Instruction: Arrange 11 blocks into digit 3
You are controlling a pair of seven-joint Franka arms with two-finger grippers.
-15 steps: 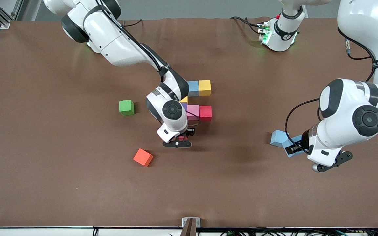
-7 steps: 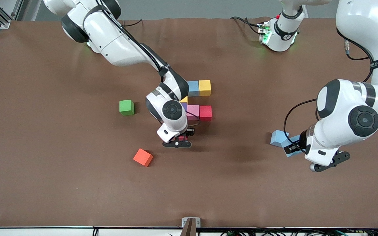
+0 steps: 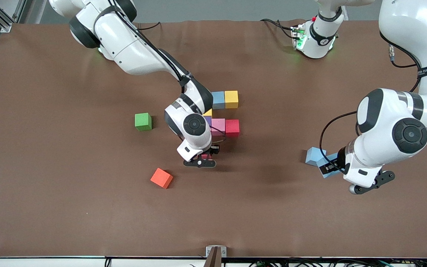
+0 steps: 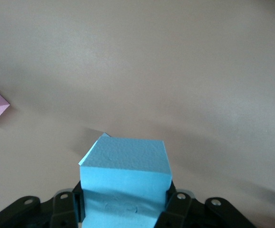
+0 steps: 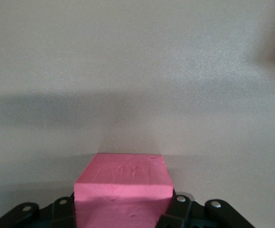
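Gripping a pink cube point(image 5: 122, 187), the right gripper point(image 5: 122, 209) stayed clamped; the left gripper point(image 4: 124, 209) pinched a light blue cube point(image 4: 124, 178).

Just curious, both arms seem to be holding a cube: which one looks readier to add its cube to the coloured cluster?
The right end effector, probably: its pink cube hangs beside the cluster.

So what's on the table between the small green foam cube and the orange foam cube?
Nothing: in the front view only bare brown table lies between the green cube and the orange cube.
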